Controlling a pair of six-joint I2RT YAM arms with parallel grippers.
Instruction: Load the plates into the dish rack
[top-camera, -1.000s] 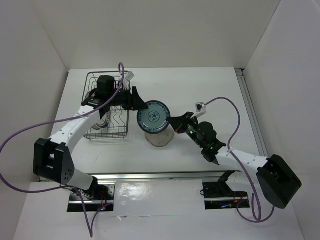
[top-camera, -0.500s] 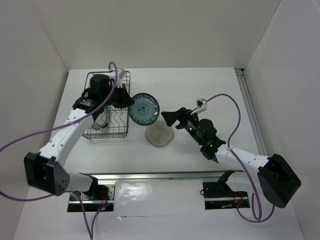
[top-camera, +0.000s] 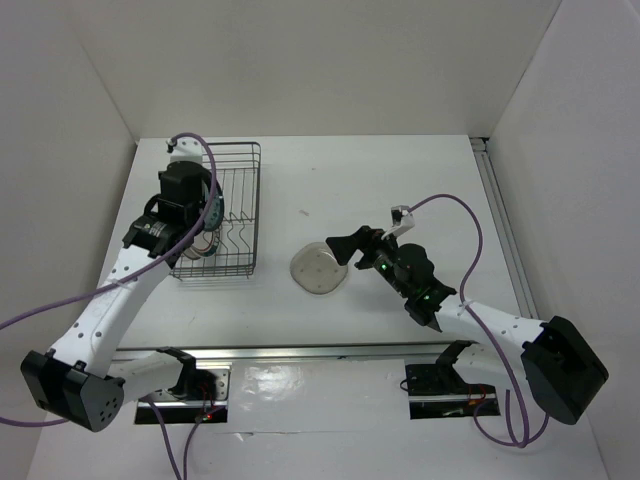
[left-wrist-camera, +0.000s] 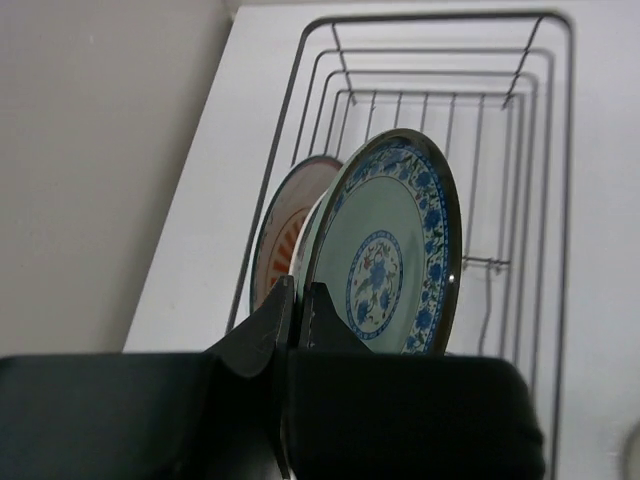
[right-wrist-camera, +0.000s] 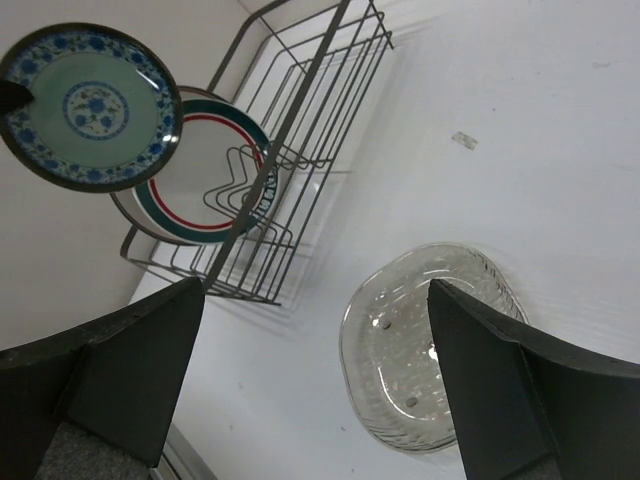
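Observation:
My left gripper is shut on the rim of the teal-blue patterned plate, holding it upright over the black wire dish rack. The orange sunburst plate stands in the rack just behind it. Beside them stands the white plate with a dark rim band. The translucent plate lies flat on the table. My right gripper hangs open just right of it, holding nothing.
The rack's far half shows only bare wire dividers. White walls close in the table on three sides, and the left wall runs close along the rack. A metal rail runs along the table's right edge.
My left arm has swung left, carrying the blue plate from above the translucent plate to over the rack. My right gripper let go of that plate, opened wide and stayed near the translucent plate.

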